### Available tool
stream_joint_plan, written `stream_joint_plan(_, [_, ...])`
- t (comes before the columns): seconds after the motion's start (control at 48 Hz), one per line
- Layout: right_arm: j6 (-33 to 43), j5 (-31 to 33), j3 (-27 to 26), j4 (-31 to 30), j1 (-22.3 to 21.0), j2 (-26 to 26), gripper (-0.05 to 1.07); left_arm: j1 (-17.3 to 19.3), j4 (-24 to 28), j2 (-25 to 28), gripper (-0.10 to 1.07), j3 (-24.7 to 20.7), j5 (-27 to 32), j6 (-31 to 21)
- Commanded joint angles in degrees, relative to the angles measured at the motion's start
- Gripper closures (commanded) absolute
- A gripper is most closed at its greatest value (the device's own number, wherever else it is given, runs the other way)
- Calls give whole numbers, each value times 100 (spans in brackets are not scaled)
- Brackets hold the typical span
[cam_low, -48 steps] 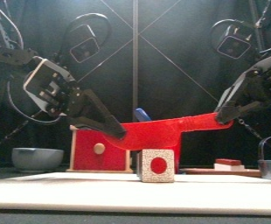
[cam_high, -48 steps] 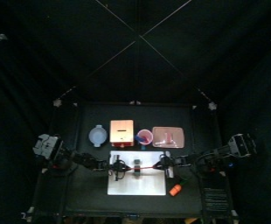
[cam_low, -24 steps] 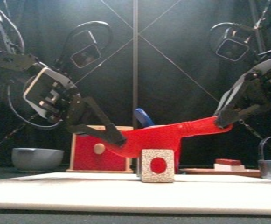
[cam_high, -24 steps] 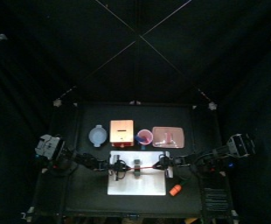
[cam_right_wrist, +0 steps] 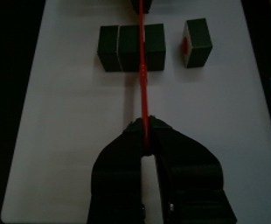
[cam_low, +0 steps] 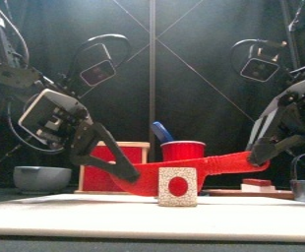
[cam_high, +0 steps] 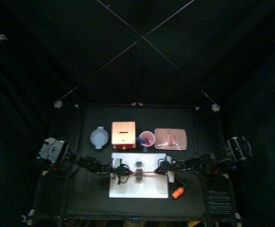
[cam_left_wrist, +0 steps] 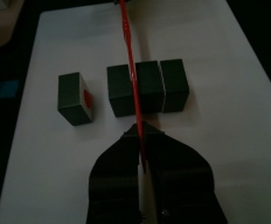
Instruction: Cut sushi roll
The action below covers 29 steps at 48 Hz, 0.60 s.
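Note:
The sushi roll is a dark stubby block on the white board, with one cut slice lying apart from it. In the front view the roll's near end faces me and shows a red centre. A long red blade spans both arms and crosses the roll. My left gripper is shut on one end of the blade. My right gripper is shut on the other end of it.
Behind the board stand a grey bowl, an orange box, a red cup and a pink plate. A small orange oblong object lies just off the board's front right corner.
Both arms have come down together, and the red blade has dropped from above the roll to well below its top.

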Motion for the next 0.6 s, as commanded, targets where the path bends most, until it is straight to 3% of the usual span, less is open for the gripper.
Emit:
stream_joint_plan(0.0, [-9,26,0,26,114,53,70,-26,-18,35,60,53,88,-9])
stream_joint_plan(0.25, [-9,26,-70,132,193,202,70,-167,-114,0,60,44,149,-35])
stream_joint_plan(0.583, [-35,158,-97,149,193,-79,70,-229,-193,-439,60,26,176,9])
